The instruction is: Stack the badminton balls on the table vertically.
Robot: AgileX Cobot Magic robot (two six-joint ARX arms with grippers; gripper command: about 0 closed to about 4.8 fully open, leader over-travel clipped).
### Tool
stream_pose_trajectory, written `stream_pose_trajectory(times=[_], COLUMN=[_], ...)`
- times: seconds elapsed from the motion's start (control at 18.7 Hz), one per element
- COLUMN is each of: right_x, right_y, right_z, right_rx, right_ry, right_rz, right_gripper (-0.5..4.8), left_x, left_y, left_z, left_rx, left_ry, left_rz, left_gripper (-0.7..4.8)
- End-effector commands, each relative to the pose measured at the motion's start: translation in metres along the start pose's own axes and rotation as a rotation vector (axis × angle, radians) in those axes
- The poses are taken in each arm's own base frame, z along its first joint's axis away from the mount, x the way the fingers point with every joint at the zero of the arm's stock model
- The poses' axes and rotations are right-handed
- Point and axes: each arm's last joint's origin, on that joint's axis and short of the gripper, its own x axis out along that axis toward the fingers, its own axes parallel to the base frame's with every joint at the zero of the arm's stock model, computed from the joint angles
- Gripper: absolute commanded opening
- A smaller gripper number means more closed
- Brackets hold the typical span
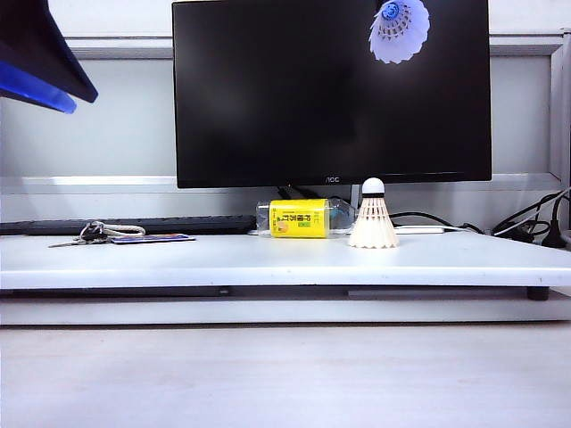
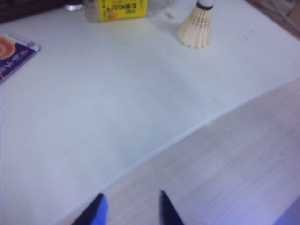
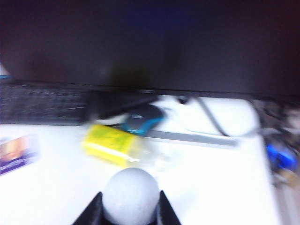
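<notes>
Two shuttlecocks: one stood upright on the tabletop (image 1: 178,259) beside the bottle (image 1: 299,218), one (image 1: 399,29) hung high, cork pinched in the right gripper (image 3: 130,206) fingers. Left gripper (image 2: 131,208) was part open, empty, over the front edge. Light, crushable feathers; the cork likely the safest hold.

The right wrist view is smeared: of the held shuttlecock, only the round tip (image 3: 130,196) shows. In the exterior view that shuttlecock (image 1: 399,29) is cut off above, its gripper unseen. The left gripper (image 2: 131,208) shows only fingertips.
</notes>
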Motion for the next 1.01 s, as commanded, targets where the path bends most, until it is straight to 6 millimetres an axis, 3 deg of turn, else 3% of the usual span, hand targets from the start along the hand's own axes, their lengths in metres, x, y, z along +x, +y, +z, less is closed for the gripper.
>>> stream_pose_trajectory(times=[0.05, 0.32, 0.43, 0.64, 1.01], right_x=[-0.01, 0.007, 0.013, 0.043, 0.089], right_y=[-0.004, -0.006, -0.014, -0.054, -0.056], right_z=[-0.017, -0.055, -0.062, -0.069, -0.089], right_rx=[-0.018, -0.048, -0.036, -0.041, -0.024], right_ry=[-0.178, -0.358, -0.408, -0.389, -0.363], right_rz=[0.129, 0.25, 0.272, 0.28, 0.343], right_gripper=[1.07, 1.06, 1.06, 1.06, 1.06], left_x=[-0.002, -0.002, -0.002, -0.003, -0.003], left_y=[-0.003, -0.004, -0.004, -0.004, -0.004], left_z=[0.004, 0.005, 0.005, 0.006, 0.009], left_rx=[0.011, 0.012, 0.013, 0.018, 0.027], left_ry=[-0.038, -0.04, -0.041, -0.062, -0.092], left_rz=[-0.09, -0.119, -0.119, -0.117, -0.11], left_gripper=[1.54, 1.54, 1.54, 1.54, 1.54])
